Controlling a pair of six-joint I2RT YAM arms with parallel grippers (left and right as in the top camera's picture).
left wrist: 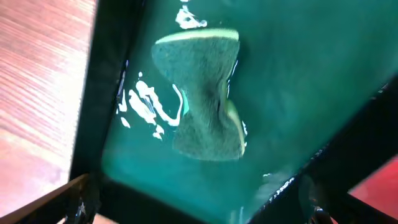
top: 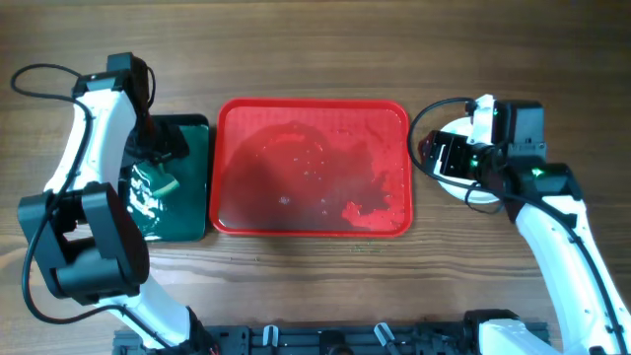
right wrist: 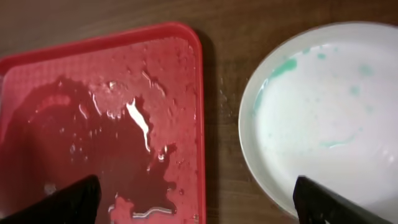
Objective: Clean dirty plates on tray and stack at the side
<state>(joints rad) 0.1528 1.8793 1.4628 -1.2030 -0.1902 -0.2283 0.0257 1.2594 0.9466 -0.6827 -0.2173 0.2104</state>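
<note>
Plate [right wrist: 336, 112] beneath right tool [right wrist: 199, 204]

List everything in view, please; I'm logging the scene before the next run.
Large red rectangular plastic tray: one, red, centre of the table, wet, no plates on it.
Narrow dark green tray: one, dark green, just left of the red tray.
Green sponge: one, green with a pale edge, lying in the green tray.
Round white plate: at least one, white with teal smears, on the table right of the red tray; any beneath cannot be seen.
Wooden table: one, brown, under everything.
Left gripper: one, black, open, above the sponge.
Right gripper: one, black, open, above the plate's left edge.
</note>
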